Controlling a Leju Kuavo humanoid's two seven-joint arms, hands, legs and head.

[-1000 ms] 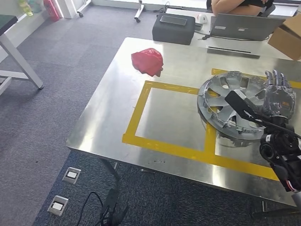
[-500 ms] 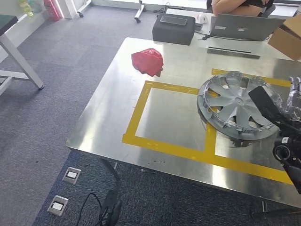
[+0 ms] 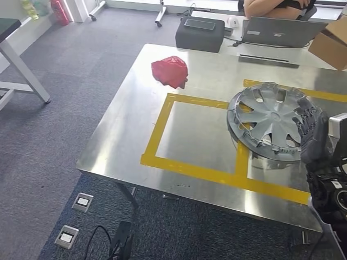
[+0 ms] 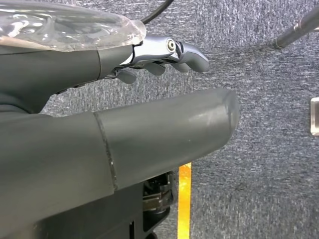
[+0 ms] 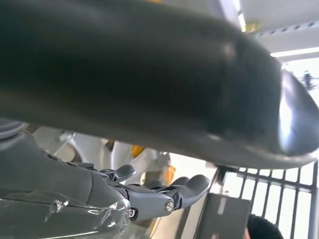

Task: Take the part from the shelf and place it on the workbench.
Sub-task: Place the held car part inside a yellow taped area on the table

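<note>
Right hand [image 3: 313, 132] at the near right rim of the hubcap [image 3: 268, 120], fingers [image 3: 304, 116] spread and loose, gripping nothing; actual contact with the rim hard to judge. Left hand [image 4: 161, 55] hanging over grey carpet [image 4: 263, 164], fingers extended, empty. Hubcap lying face up on the steel desk [image 3: 122, 135], straddling the yellow tape [image 3: 204, 172]. Farther off on the desk, a red cloth [image 3: 169, 70]. Beyond that, a black case [image 3: 200, 32] and a laptop [image 3: 282, 31].
</note>
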